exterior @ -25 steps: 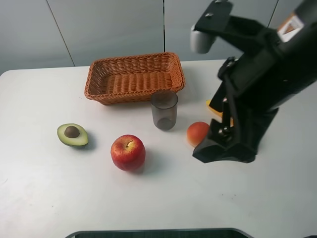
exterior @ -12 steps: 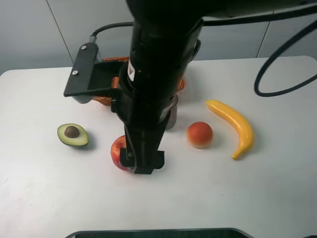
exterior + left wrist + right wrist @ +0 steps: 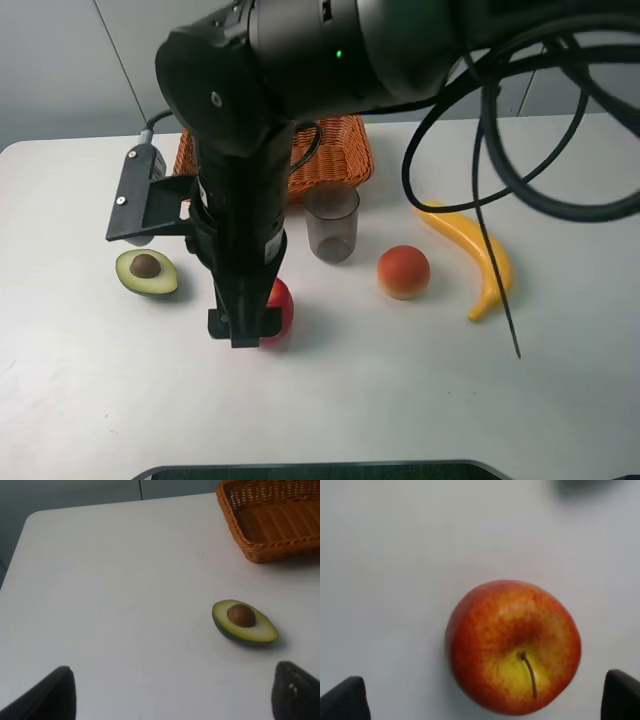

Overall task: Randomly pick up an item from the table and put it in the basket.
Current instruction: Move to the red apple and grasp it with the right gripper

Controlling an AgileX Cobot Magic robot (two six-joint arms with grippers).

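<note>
Right gripper (image 3: 482, 698) is hovering over the apple (image 3: 512, 647), jaws wide — it's looking firm but slick, so I'm thinking grip across its widest middle. Left gripper (image 3: 177, 694) is gaping too.

Glossy black arm (image 3: 250, 150), small green light (image 3: 338, 53), looping black cables (image 3: 409, 170) — flat black bracket (image 3: 140, 205), two screws

1 each: apple (image 3: 512, 647), avocado (image 3: 146, 271), peach (image 3: 403, 271), banana (image 3: 460, 232), cup (image 3: 331, 225), basket (image 3: 260, 555)
</note>
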